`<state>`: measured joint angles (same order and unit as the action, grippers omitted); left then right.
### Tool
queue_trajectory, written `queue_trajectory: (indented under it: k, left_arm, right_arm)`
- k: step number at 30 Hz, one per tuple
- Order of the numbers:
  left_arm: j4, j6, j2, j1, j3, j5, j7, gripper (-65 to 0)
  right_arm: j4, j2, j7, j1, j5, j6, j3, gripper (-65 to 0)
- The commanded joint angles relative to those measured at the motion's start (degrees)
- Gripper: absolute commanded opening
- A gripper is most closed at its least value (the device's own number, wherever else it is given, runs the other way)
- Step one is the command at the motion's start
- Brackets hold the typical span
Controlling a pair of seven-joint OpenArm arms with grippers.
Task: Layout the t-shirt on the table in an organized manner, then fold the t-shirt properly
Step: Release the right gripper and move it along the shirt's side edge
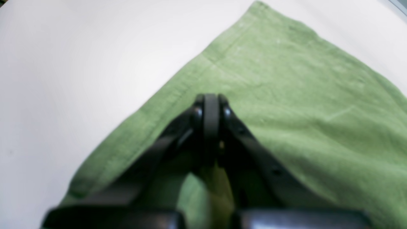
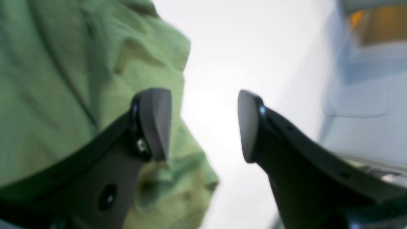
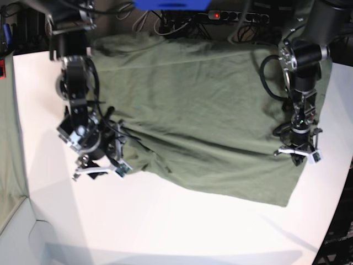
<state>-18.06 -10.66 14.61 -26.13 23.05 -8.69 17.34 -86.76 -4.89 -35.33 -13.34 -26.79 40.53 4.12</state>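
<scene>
The olive-green t-shirt point(image 3: 204, 110) lies spread across the back half of the white table point(image 3: 165, 226), with its lower left part bunched into folds. My right gripper point(image 2: 203, 125) is open beside that crumpled edge point(image 2: 79, 79). One finger point(image 2: 155, 124) is in front of the cloth, the other point(image 2: 251, 127) is over bare table, and nothing is between them. In the base view it point(image 3: 100, 170) sits at the shirt's left edge. My left gripper point(image 1: 210, 99) is shut, its tips over flat cloth point(image 1: 302, 95) near a hem. It point(image 3: 299, 159) is at the shirt's right side.
A power strip and cables point(image 3: 237, 16) run behind the table's back edge. A pale grey-green cloth strip point(image 3: 6, 138) hangs at the far left. The table's curved edge point(image 3: 337, 221) drops to dark floor at the right.
</scene>
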Motion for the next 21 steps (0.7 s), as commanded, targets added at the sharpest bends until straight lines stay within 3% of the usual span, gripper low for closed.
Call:
queue_trajectory:
  k: [1,4,8,21]
  left_arm:
    - [1.1,2.2,0.1,1.2,-0.1,0.8,-8.0,-65.0]
    - [1.1,2.2,0.1,1.2,-0.1,0.8,-8.0,-65.0]
    - [1.1,2.2,0.1,1.2,-0.1,0.8,-8.0,-65.0]
    - [1.1,2.2,0.1,1.2,0.0,0.8,-8.0,-65.0]
  right_arm:
    - [1.5,1.1,1.5,-3.0,0.5,-0.5,-0.4,-34.4]
    - [10.8,3.3,1.6,-7.5,0.5,-0.5,-0.7,-38.7]
    - [21.8,4.3,1.7,-13.2,0.5,-0.5,-0.9,-39.1]
    - [41.3,1.7,12.1,-21.7,0.5,-0.5,-0.9,-39.1]
